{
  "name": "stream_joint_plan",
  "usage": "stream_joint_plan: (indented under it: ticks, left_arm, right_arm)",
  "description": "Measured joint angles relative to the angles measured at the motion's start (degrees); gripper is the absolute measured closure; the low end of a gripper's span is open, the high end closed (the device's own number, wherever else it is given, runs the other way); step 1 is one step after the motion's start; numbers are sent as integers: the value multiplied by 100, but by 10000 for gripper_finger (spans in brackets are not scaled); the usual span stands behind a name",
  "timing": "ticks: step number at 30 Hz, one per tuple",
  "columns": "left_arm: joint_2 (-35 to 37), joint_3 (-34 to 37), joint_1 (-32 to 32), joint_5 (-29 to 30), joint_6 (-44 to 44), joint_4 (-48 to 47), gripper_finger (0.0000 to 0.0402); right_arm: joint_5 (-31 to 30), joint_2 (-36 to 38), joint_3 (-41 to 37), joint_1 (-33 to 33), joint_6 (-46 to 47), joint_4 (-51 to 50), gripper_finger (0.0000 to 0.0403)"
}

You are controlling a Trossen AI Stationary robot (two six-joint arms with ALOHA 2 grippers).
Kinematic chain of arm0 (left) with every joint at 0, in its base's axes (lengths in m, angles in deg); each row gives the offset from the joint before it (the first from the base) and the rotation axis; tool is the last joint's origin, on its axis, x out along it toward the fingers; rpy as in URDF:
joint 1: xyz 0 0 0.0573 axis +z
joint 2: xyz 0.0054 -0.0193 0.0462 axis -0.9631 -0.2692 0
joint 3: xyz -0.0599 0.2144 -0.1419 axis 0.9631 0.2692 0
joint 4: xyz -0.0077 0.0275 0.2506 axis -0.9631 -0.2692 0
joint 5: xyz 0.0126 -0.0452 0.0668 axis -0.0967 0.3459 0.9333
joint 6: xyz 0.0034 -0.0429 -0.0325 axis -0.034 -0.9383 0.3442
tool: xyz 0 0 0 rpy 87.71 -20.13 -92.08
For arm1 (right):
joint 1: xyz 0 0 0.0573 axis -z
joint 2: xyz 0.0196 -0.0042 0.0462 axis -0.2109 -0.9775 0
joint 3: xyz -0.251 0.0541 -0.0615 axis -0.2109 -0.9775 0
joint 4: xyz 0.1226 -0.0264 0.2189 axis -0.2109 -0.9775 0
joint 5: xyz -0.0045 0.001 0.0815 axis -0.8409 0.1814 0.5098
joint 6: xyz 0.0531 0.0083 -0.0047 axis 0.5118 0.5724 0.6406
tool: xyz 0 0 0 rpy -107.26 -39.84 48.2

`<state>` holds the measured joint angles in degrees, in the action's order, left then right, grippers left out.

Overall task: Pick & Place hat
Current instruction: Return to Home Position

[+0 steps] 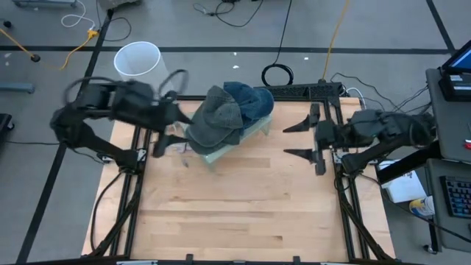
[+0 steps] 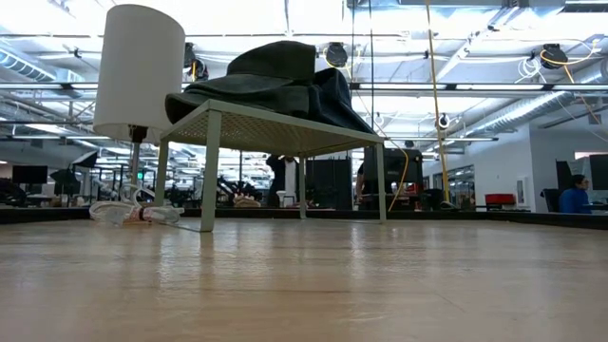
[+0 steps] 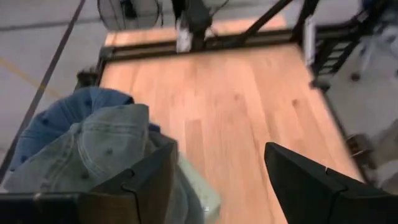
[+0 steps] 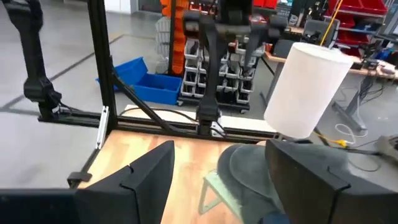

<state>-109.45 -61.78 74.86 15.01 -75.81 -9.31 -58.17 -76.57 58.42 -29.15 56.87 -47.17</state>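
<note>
Nearest you, the table [image 1: 235, 221] shows plain wood. Midway across, your right gripper [image 1: 285, 141] hangs at the right side, fingers spread with nothing between them. It is well apart from the shelf [image 1: 221, 154], and still moving. Your left gripper [image 3: 219, 155] sits just left of the shelf, also spread and empty, so you look free to head home. On the shelf the green cap [image 1: 215, 118] tops the pile, partly over a blue cap [image 1: 250, 99] on its far side. On the table, left of the shelf, stands a lamp with a white shade [image 1: 137, 59]. You'll find no readable writing anywhere.
</note>
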Motion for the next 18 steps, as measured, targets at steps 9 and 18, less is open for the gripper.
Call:
stream_joint_plan:
  ticks: [9, 18]
  left_arm:
    - [1725, 2018, -736, 473, -394, 1616, 136]
    - [3253, 4483, -1336, 529, -556, 3323, 154]
  right_arm:
    - [8, 676, -2227, -2, 438, 1953, 158]
    - [9, 1246, -4504, -268, 392, 4253, 158]
